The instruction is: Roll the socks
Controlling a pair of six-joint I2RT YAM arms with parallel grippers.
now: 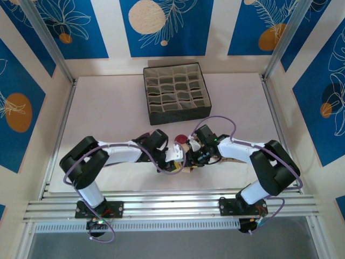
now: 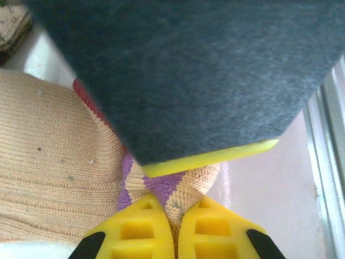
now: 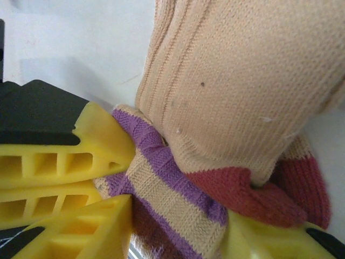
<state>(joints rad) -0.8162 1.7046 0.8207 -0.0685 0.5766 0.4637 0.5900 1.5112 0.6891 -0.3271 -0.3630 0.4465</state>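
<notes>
Closest in, on the left wrist view, a blurred dark grey slab with a yellow lower lip hangs over everything. Under it the left gripper has its yellow fingers clenched together on the striped cuff of the beige sock, a fold of purple-and-beige knit nipped between them.

From the other wrist, the right gripper has a finger on each side of the same bunched cuff and the maroon band. It looks to be still closing on the wad, the fingers stand wide and don't grip it yet.

Seen from above, the sock sits between the two wrists near the front of the table, well apart from the grey compartment box.

I'd say the roll has barely begun: the left arm holds one end, the right is still closing on it, and the body lies loose. Next, one pincer must turn the cuff over onto the body while the other steadies it, without tugging the knit free.
</notes>
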